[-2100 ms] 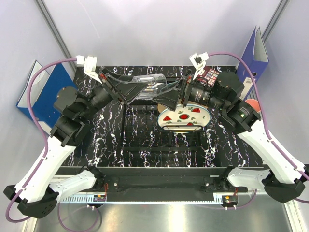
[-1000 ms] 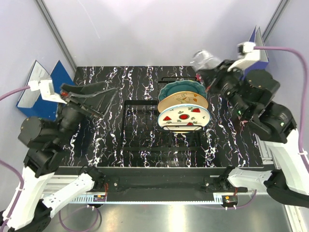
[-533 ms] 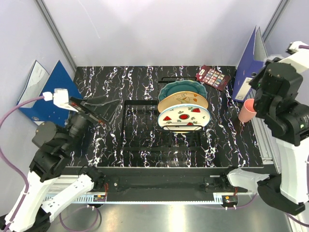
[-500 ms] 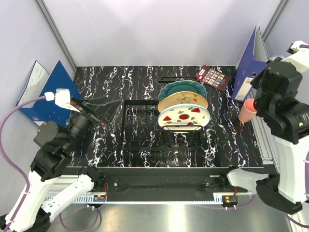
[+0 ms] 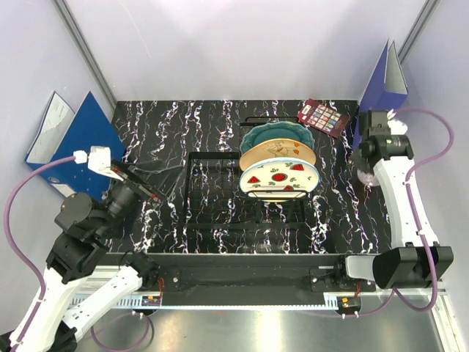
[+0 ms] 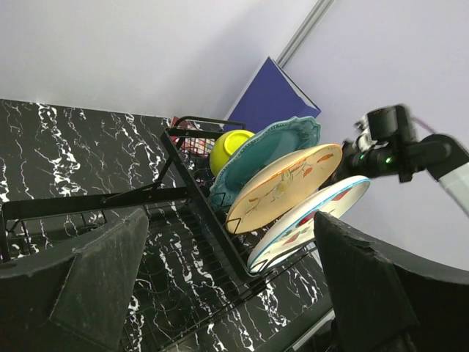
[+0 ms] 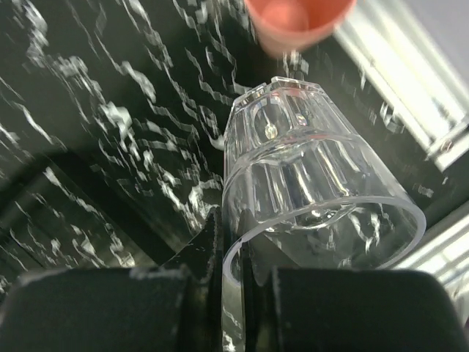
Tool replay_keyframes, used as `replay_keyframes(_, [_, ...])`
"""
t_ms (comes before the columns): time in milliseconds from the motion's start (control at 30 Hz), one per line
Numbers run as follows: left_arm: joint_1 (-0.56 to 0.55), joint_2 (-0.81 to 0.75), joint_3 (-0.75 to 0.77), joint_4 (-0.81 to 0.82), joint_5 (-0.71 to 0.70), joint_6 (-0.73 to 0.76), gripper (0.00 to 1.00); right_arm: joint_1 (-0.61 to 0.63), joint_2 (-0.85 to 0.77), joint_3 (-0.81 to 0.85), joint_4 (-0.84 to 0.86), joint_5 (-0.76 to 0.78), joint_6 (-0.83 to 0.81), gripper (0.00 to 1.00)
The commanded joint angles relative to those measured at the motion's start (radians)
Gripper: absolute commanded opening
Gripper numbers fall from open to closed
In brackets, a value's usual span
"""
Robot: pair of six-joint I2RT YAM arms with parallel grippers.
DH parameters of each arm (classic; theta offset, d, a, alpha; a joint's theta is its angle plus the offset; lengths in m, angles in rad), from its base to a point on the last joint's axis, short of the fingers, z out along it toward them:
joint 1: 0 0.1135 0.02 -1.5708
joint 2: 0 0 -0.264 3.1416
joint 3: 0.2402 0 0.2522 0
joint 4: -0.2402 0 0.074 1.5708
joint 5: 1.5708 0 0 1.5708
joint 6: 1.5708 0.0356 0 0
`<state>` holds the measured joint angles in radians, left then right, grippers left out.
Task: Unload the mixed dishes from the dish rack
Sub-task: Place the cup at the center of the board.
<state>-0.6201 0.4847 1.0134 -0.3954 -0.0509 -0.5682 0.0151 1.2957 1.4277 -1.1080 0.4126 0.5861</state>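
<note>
glass (image 7: 315, 191) rim btwn r jaws, pink cup (image 7: 299, 18) just beyond

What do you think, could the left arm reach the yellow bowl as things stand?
Probably yes: the left hand is open and empty, and the bowl sits behind the teal plate at the far end of the rack, exposed on the left.

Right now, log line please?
right gripper: shut on clear glass; left gripper: open; dish rack: teal plate, cream plate, fruit plate, yellow bowl
</note>
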Motion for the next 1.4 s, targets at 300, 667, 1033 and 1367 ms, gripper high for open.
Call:
replay_keyframes(300, [0.002, 0.031, -0.055, 0.015, 0.042, -0.039, 0.99, -0.081, -0.073, -0.237, 0.043, -0.092, 0.161, 0.0])
replay_keyframes(667, [0.002, 0.08, -0.075, 0.013, 0.045, -0.052, 0.99, -0.262, -0.029, -0.358, 0.16, -0.204, 0.17, 0.0])
replay_keyframes(1033, [0.002, 0.175, -0.079, 0.023, 0.12, -0.076, 0.99, -0.323, 0.068, -0.342, 0.157, -0.051, 0.264, 0.0])
replay_keyframes(1367, [0.002, 0.137, -0.098, 0.018, 0.106, -0.045, 0.99, -0.406, 0.215, -0.257, 0.157, -0.058, 0.248, 0.0])
